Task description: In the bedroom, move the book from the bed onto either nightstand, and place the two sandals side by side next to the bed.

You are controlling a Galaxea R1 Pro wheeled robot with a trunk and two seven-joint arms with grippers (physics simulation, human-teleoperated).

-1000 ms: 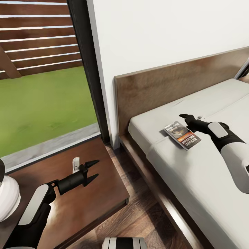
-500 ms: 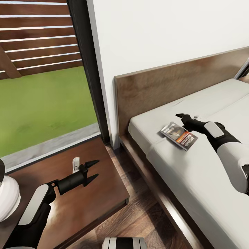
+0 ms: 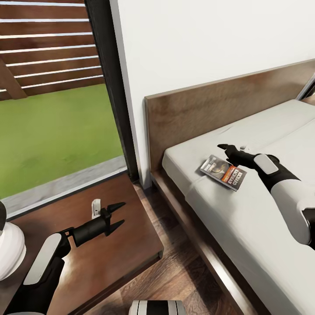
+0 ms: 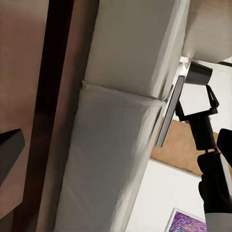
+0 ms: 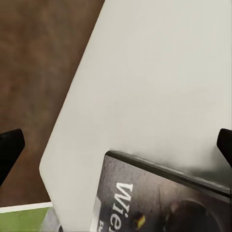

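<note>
1. The book [image 3: 223,171] is lying flat on the bed [image 3: 245,218] mattress, near the headboard [image 3: 210,109].
2. The right gripper [image 3: 227,148] is hovering just beside the book's far edge — its fingers spread apart, grasping nothing; in the right wrist view the book [image 5: 164,198] is at the lower right, below the two dark fingertips [image 5: 9,147].
3. The left gripper [image 3: 117,215] is hanging over the nightstand [image 3: 109,258] — fingers parted, empty.

A small white object [image 3: 96,207] stands on the far left; a white rounded lamp-like thing [image 3: 9,249] sits nearer left.
</note>
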